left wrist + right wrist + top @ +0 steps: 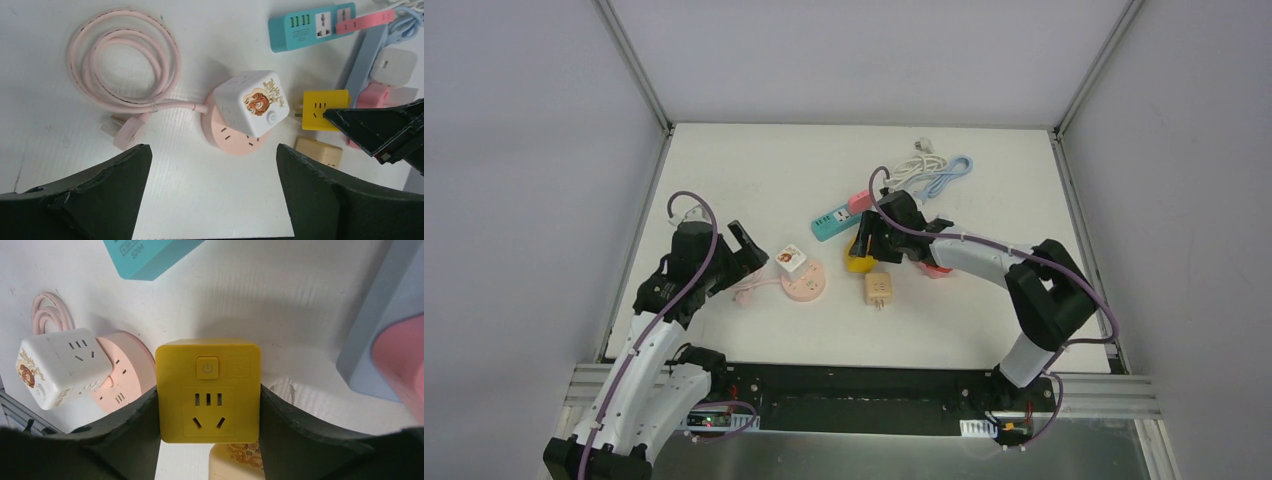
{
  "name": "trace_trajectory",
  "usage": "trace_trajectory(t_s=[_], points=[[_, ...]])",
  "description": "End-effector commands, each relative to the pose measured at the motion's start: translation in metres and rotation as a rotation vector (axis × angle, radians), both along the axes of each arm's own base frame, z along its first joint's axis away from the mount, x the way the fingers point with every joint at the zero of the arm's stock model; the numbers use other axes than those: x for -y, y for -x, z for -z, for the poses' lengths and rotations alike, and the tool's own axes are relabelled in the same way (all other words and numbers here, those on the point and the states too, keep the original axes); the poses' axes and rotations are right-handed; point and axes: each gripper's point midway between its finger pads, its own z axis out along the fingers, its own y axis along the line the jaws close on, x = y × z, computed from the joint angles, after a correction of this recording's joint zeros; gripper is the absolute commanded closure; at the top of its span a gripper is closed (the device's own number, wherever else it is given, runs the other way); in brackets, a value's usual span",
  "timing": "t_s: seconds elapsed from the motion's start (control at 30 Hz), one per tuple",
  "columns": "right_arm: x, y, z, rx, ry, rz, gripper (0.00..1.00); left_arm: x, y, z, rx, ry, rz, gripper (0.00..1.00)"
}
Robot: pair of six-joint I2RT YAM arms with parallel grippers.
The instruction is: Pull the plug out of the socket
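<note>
My right gripper (208,416) is shut on a yellow cube plug adapter (208,390), one finger on each side. In the left wrist view the yellow cube (325,109) shows bare prongs on its left, in no socket. It is apart from the teal power strip (834,222). My left gripper (212,185) is open and empty, just left of a round pink socket (230,137) with a white cube adapter (252,102) plugged into its top. In the top view the left gripper (749,250) is left of that white cube (791,259).
The pink socket's coiled cable (125,60) and its plug (125,135) lie to its left. A beige cube adapter (879,290) lies near of the yellow cube. A pale blue strip (385,340), pink and white adapters and coiled cables (934,170) lie at the back right.
</note>
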Motion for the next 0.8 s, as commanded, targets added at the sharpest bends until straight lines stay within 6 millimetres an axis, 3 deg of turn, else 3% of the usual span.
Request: trace_trajectory(t_s=[0.0, 0.17, 0.27, 0.53, 0.77], points=[[-0.023, -0.008, -0.019, -0.034, -0.112, -0.024, 0.67, -0.015, 0.012, 0.012, -0.053, -0.078, -0.029, 0.01], [-0.011, -0.01, -0.017, -0.03, -0.078, 0.008, 0.29, -0.012, 0.012, 0.023, -0.093, -0.061, -0.034, 0.01], [-0.007, -0.013, -0.025, 0.004, -0.061, 0.011, 0.14, -0.008, 0.011, 0.032, -0.133, -0.046, -0.03, 0.01], [0.0, -0.018, -0.054, 0.098, -0.047, -0.006, 0.06, -0.001, 0.012, 0.045, -0.182, -0.02, -0.012, 0.06], [-0.018, -0.009, -0.075, 0.191, -0.049, -0.086, 0.06, 0.012, 0.017, 0.062, -0.222, 0.039, 0.028, 0.3]])
